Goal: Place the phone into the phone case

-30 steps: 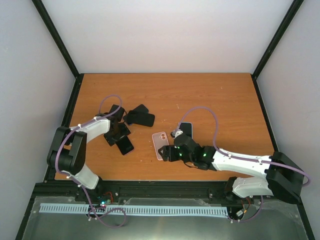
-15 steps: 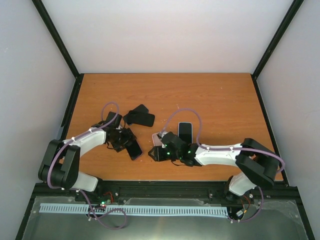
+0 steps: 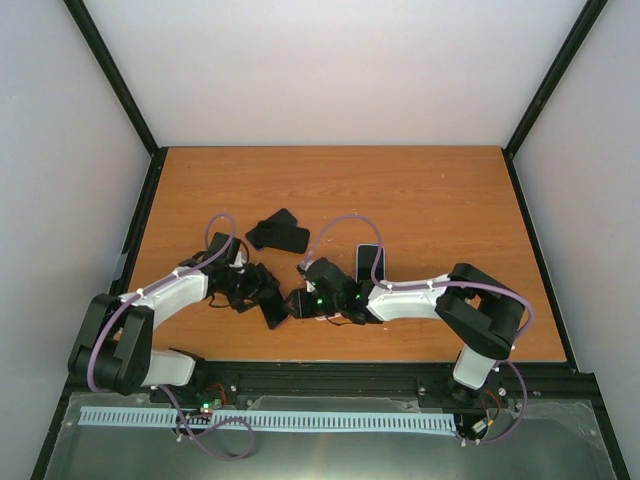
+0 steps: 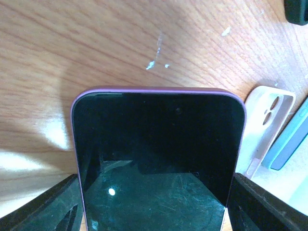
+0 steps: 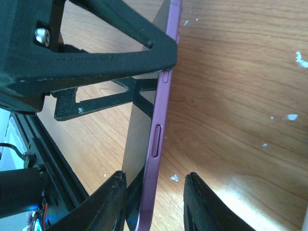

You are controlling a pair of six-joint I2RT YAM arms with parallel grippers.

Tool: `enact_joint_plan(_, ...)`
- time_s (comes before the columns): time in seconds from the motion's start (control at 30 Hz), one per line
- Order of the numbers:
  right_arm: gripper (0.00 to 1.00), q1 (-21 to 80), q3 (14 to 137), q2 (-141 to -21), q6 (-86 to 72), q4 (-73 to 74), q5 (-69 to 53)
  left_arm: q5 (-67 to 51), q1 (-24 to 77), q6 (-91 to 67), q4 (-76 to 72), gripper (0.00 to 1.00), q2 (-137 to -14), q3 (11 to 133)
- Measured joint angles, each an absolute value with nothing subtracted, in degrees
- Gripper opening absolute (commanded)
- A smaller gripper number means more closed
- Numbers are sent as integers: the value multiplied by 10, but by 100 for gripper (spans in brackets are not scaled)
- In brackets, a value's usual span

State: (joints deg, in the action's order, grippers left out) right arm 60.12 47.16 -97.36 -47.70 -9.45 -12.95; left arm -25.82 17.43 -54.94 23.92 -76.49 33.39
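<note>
The phone (image 4: 159, 144), with a dark screen and a purple rim, sits across my left gripper (image 4: 154, 204), whose black fingers (image 4: 48, 204) press both long sides. In the top view the phone (image 3: 276, 311) lies low over the table between the two arms. My right gripper (image 5: 156, 202) straddles the phone's purple edge (image 5: 159, 130). Its left finger is against the screen side and a gap shows at its right finger (image 5: 199, 202). The pale phone case (image 4: 267, 125), with a camera cutout, lies flat to the right of the phone. In the top view my right arm hides most of it.
A dark phone with a light blue rim (image 3: 370, 263) lies beside the case. Two black cases (image 3: 278, 232) lie farther back. Black frame rails run along the table's left edge (image 3: 140, 230) and near edge.
My left gripper carried the phone rightward and nearer. My right arm swung left over the case to the phone, and its jaws narrowed around the phone's edge.
</note>
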Motion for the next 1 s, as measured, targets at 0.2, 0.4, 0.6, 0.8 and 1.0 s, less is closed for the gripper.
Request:
enact_joint_plan(0.2,24,601,472,-991,-483,-104,-150,-273,175,-550,223,73,-755,326)
enact_joint_plan(0.4,4,601,474,-996,-494,-118,-168,-281,175,-550,213,77,-755,320)
enact_joint_plan(0.6,3,599,465,-996,-508,-136,-173,-289,175,-549,201,97,-739,315)
enact_joint_plan(0.8,3,601,443,-995,-502,-149,-176,-317,176,-545,191,99,-694,314)
enact_joint_plan(1.0,3,601,413,-947,-494,-135,-170,-333,176,-525,185,98,-649,315)
